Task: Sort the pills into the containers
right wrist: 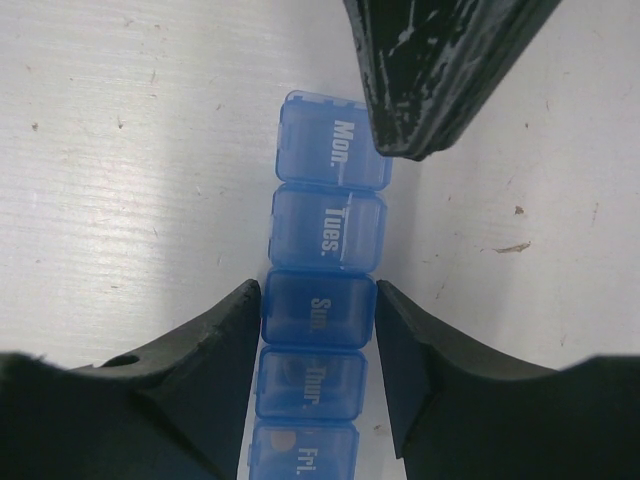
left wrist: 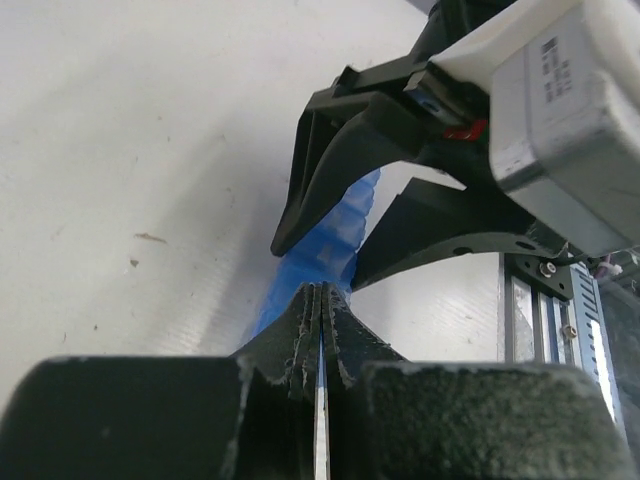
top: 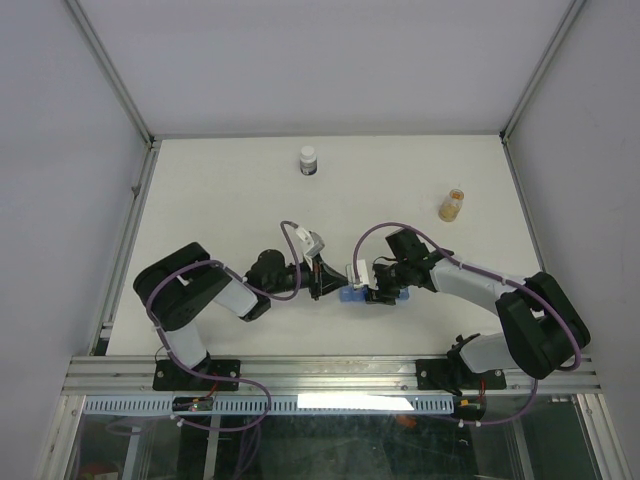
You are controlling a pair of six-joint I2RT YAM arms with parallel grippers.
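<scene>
Right claw (right wrist: 318, 300) grips the blue pill strip (right wrist: 325, 225) across its Sun. cell, likely steadying it, on the tabletop's (right wrist: 120, 150) near half, midway along. Left claw (left wrist: 318, 295) clenched beside the Mon. cell; hold unclear.

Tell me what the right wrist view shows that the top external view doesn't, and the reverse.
Only right wrist: the lids' day labels, Mon., Tues., Sun., Thur., Fri., and the right gripper with its fingers against both sides of the Sun. cell.
Only top external: the white capped bottle, the amber jar, and both arms whole.
Both: the blue organiser strip, the right gripper on it, and the left gripper at its end.
</scene>
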